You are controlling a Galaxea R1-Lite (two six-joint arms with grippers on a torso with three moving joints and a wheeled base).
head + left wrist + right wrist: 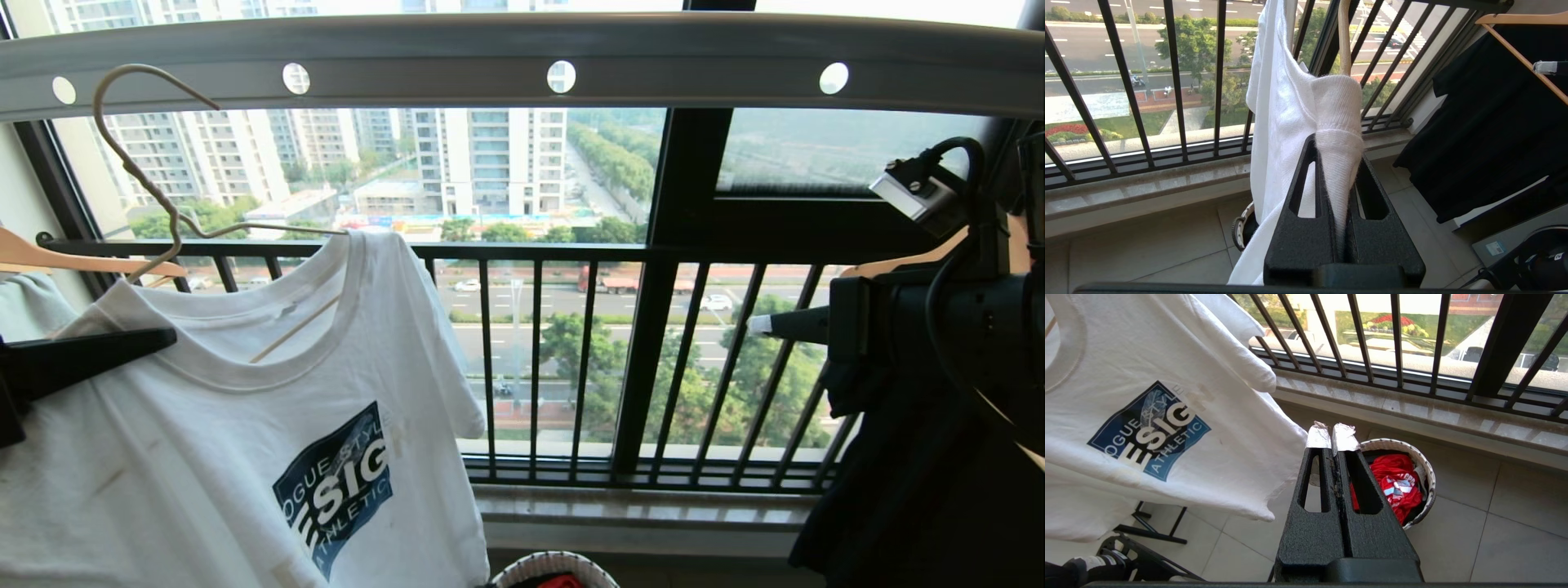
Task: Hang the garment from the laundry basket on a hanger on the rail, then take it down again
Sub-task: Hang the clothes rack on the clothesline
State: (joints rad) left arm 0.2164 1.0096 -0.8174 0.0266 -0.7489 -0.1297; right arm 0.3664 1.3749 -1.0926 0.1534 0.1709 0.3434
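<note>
Two grippers: both in view, both with fingers together.
Left gripper [1337, 141]: at the left edge of the head view; fingers pinched on the shoulder of the T-shirt [245, 425], a fold of white cloth bunched between the tips.
Right gripper [1333, 437]: far right in the head view, at mid height; fingers fully together, foil-wrapped tips touching, nothing held. In its own view it points down toward the basket [1427, 477].
T-shirt: white, short-sleeved, with a dark blue angled logo [335, 482] in white letters; it hangs at the left, tilted, its right shoulder highest and its left shoulder lower by the left gripper.
Hanger [155, 188]: thin, cream-white wire; the long hook curls up in front of the rail [522, 61], whether it rests on it I cannot tell. One arm runs inside the neck opening, the other lies along the raised shoulder.
Rail: wide grey-white bar with round holes, crossing the top of the head view.
Basket: small, round, white, woven; on the tiled floor near the window sill, right of the T-shirt's hem; a red garment [1396, 482] lies in it.
Wooden hanger [82, 260]: at the far left, behind the T-shirt.
Black garment [914, 474]: hangs at the right on another wooden hanger, beside the right arm.
Window railing [535, 359]: dark bars behind everything.
</note>
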